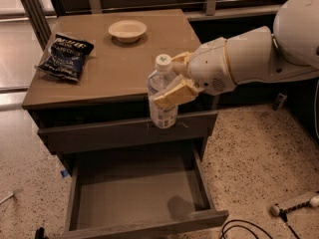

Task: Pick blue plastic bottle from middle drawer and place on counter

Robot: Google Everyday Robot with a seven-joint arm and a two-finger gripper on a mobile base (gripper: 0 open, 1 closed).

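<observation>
The blue plastic bottle [162, 91] is clear with a white cap and a pale label. It hangs upright in my gripper [172, 81], level with the counter's front edge. The gripper's tan fingers [174, 94] are shut around the bottle's upper body, and the white arm reaches in from the right. The counter [117, 66] is the tan-brown cabinet top behind the bottle. The middle drawer [137, 190] is pulled open below, and its grey floor is bare. The bottle is well above the drawer and in front of the closed upper drawer front [124, 131].
A dark blue chip bag [66, 55] lies on the counter's left side. A pale bowl [127, 30] stands at the counter's back. A white tool and black cables [294, 205] lie on the speckled floor at the lower right. A railing runs behind the cabinet.
</observation>
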